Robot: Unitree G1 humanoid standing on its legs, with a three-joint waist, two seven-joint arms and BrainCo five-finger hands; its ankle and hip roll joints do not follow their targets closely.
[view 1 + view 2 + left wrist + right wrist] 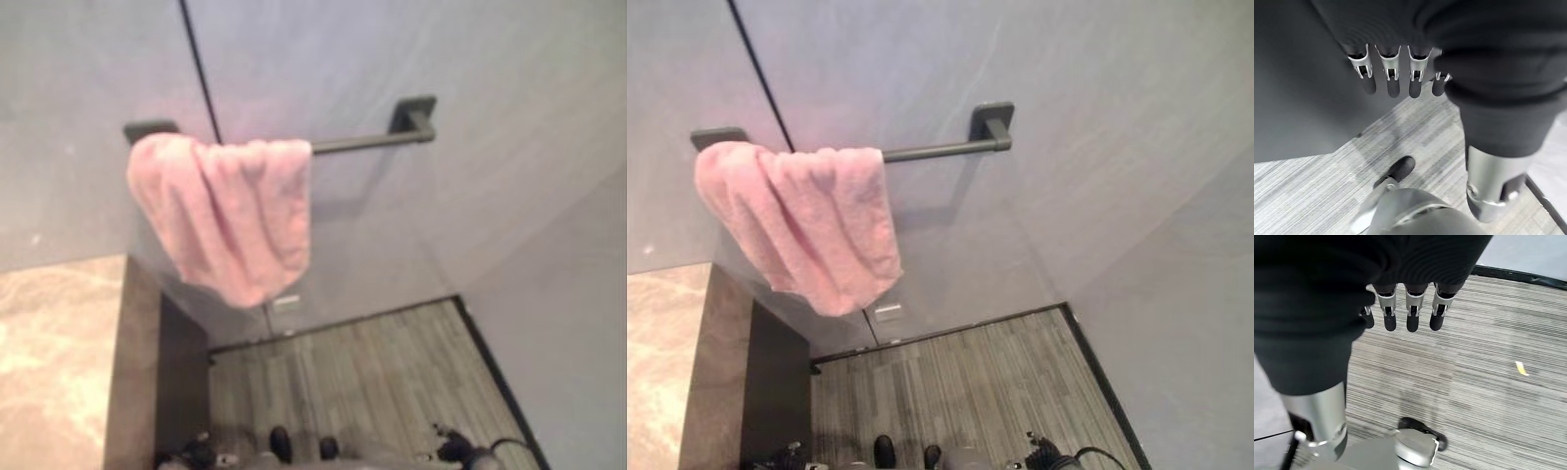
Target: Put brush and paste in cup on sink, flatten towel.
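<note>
A pink towel hangs bunched in folds over the left end of a dark towel bar on the grey wall. The right part of the bar is bare. My left hand hangs low above the floor beside a dark cabinet side, fingers straight and holding nothing. My right hand also hangs down over the striped floor, fingers straight and empty.
A marble counter fills the lower left, with a dark cabinet side below it. Grey striped floor runs to the wall, and a second grey wall closes the right. A small yellow scrap lies on the floor.
</note>
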